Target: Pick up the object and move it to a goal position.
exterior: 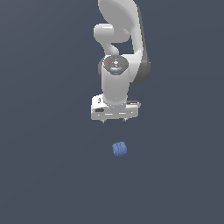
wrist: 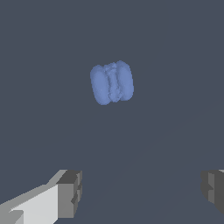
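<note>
**Spread fingers, blue blob apart from them**

Grey finger pads [wrist: 70, 194] sit closest to the wrist camera, one at each lower side of that picture, with a wide stretch of bare dark floor [wrist: 144, 144] between them. One pad is carried on a white finger body; the other is cut off by the picture's edge, so only its inner face shows. The gripper [wrist: 140, 192] stands wide open and has hold of nothing.

Beyond the pads, well apart from both, lies the object [wrist: 112, 82], a small blue lump with two rounded lobes and a ridged seam running down its middle. It is much narrower than the gap between the pads. Nothing touches it, and the floor around it is the same plain dark surface on every side, with no wall, rim or border visible in either view.

From the exterior view, the white arm [exterior: 117, 52] hangs down from the top edge, ending in the broad white hand, with the gripper [exterior: 114, 120] pointing down. Its two short fingertips only just show under the hand. The object [exterior: 119, 149] rests on the floor [exterior: 52, 175] below the hand and very slightly toward the exterior view's right, with a clear strip of floor showing between the two. How high the fingertips are above the floor cannot be told.
</note>
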`<state>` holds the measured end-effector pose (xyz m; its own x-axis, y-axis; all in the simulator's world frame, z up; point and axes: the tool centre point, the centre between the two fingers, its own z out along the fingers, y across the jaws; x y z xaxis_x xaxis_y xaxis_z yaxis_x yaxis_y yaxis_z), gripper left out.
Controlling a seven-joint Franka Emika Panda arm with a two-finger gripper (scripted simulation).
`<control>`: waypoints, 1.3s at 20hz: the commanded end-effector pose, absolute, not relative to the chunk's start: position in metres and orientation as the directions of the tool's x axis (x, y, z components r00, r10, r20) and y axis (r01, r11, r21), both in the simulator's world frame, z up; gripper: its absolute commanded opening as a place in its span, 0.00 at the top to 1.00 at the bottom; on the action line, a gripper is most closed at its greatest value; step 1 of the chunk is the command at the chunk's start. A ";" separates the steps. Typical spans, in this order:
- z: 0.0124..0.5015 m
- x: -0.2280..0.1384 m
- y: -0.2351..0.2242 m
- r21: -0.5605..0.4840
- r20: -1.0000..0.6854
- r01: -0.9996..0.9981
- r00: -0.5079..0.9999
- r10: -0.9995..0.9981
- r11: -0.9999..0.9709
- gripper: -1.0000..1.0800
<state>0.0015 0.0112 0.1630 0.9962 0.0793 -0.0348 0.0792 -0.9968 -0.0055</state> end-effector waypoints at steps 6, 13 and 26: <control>0.145 0.029 0.019 -0.002 -0.026 0.139 0.990 0.139 -0.990 0.04; 0.117 0.064 0.029 0.000 -0.012 0.215 0.976 0.215 -0.977 0.04; 0.090 0.090 0.038 0.000 0.000 0.277 0.961 0.277 -0.961 0.04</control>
